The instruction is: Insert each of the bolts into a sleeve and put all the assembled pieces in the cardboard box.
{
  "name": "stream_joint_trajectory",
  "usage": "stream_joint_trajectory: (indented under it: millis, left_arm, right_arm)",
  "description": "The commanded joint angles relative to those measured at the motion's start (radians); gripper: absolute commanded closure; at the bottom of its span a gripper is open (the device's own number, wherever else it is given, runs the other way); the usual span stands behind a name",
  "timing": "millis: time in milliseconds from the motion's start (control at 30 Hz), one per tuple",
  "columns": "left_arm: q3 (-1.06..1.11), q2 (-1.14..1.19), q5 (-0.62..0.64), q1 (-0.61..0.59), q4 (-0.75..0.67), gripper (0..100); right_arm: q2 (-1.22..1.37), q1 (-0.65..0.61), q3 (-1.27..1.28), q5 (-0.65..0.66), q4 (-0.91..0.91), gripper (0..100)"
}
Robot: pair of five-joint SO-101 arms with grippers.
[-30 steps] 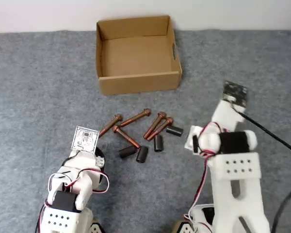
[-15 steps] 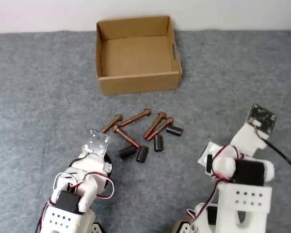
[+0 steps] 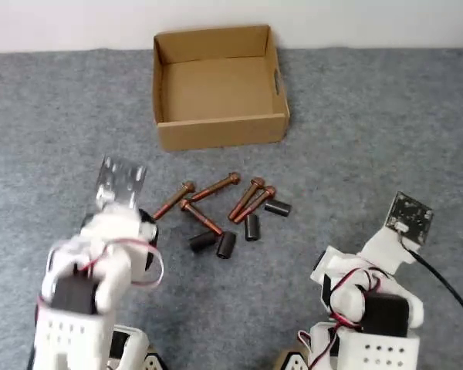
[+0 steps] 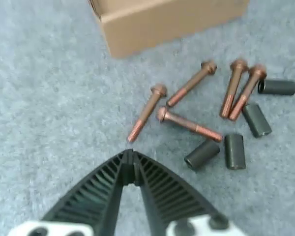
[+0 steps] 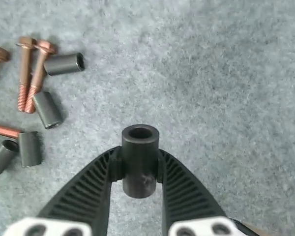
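The right end effector [image 5: 139, 158] grips one sleeve [image 5: 140, 140], open end up, and has drawn back from the pile. The left end effector [image 4: 131, 161], closed and empty, has risen near the nearest bolt [image 4: 146, 112], probably to fetch it for insertion. The box [image 3: 220, 131] holds nothing.

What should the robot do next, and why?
Probably the left gripper should open and lower onto the nearest bolt. It is shut and holds nothing, and that bolt lies loose just ahead of it. The right gripper holds a sleeve with its hole showing, so a bolt seems to be the missing part.
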Motion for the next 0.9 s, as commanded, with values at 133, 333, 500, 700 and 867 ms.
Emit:
stream_joint_trajectory:
  millis: [133, 333, 500, 700, 867]
  left_arm:
    - [-0.328, 0.597, -0.041, -0.003, 0.015, 99]
    - [-0.561, 0.924, -0.288, -0.003, 0.021, 99]
    - [-0.782, 1.132, -0.362, 0.005, 0.086, 97]
    - [-1.038, 1.376, -0.436, -0.002, 0.249, 85]
    - [-1.207, 1.542, -0.437, -0.003, 0.272, 85]
  right_arm:
    - [-0.127, 0.013, 0.035, 0.014, -0.042, 99.1]
    - [-0.143, 0.013, 0.037, 0.014, -0.042, 99.1]
    - [-0.143, 0.013, 0.037, 0.014, -0.042, 99.1]
    - [-0.143, 0.013, 0.038, 0.014, -0.041, 99.1]
    - [-0.143, 0.013, 0.041, 0.014, -0.041, 99.1]
